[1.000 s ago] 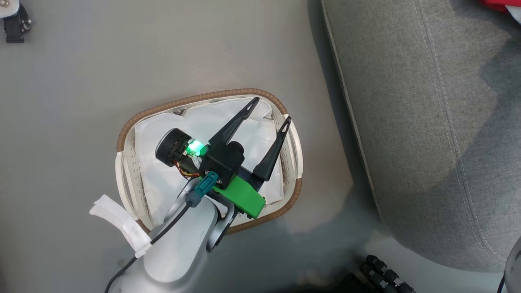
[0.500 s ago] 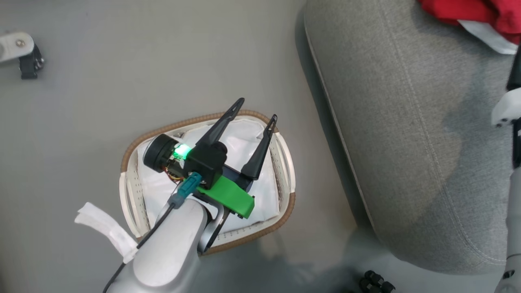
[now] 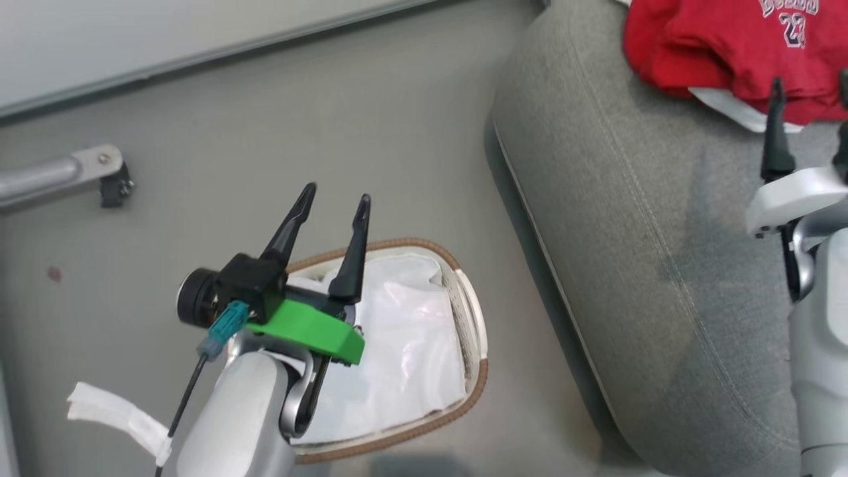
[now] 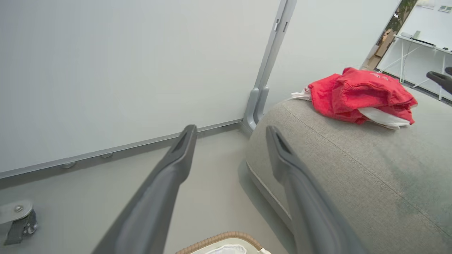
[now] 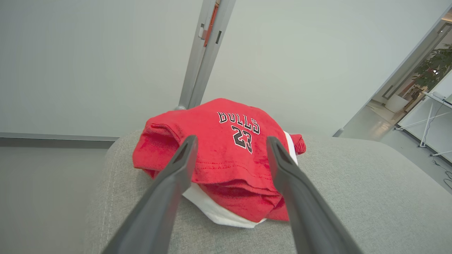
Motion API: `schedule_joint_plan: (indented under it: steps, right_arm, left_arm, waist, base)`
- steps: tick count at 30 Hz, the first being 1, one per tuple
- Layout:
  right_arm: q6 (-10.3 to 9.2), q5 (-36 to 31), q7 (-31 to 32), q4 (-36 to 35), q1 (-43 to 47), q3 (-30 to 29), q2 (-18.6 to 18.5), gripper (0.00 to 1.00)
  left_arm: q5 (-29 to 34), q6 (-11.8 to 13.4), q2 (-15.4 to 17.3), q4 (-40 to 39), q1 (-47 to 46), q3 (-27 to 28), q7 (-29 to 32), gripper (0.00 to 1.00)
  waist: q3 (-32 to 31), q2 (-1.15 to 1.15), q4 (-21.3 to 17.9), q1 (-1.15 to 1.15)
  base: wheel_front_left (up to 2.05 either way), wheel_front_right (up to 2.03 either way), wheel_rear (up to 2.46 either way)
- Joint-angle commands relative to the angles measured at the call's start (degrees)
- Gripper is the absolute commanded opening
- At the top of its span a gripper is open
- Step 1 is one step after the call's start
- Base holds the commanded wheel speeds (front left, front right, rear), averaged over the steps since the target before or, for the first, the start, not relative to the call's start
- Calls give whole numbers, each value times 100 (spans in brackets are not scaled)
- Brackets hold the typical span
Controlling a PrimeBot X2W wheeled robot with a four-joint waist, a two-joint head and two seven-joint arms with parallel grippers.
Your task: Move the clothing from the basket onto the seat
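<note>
In the head view, the left gripper (image 3: 336, 194) hangs over the left end of the basket (image 3: 478, 387), fingers spread apart with nothing between them. The basket stands on the grey floor (image 3: 265, 132) just left of the seat (image 3: 629, 265), and inside it lies the white liner (image 3: 404, 358). The clothing (image 3: 722, 46) lies in a red heap on the far part of the seat, "23" printed on top. The right gripper (image 3: 809, 89) is at the heap's near edge, one dark finger pointing at it.

In the left wrist view, the left gripper (image 4: 230, 129) is parted and empty, above the basket's brown rim (image 4: 219, 238). Beyond it the clothing (image 4: 363, 93) sits on the seat (image 4: 353, 169), before a pale wall (image 4: 106, 70).

In the right wrist view, the right gripper (image 5: 232, 139) is spread wide and grips nothing. Its tips frame the clothing (image 5: 226, 165), which reads "BULLS 23", with white trim at its near side. Whether the tips touch the fabric I cannot tell.
</note>
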Motion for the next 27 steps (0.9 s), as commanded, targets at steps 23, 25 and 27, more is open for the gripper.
schedule_joint_plan:
  steps: [23, 25, 27]
  right_arm:
    - [-8, 1494, -10, -471, 1764, 1322, 522, 100]
    - [-8, 1674, -10, -532, 2009, 1382, 524, 100]
    - [-8, 1799, -11, -608, 2220, 1446, 524, 100]
  left_arm:
    - [-123, 221, -88, -96, 1726, 1812, -4, 100]
    - [-160, 215, -86, -116, 1839, 1825, -4, 100]
    - [-181, 219, -86, -133, 1938, 1825, -4, 100]
  waist:
    - [-1488, 0, 1175, 0]
    - [-1526, 0, 1183, 0]
    - [-1558, 0, 1183, 0]
  base:
    - [0, 0, 0]
    - [0, 0, 0]
    - [0, 0, 0]
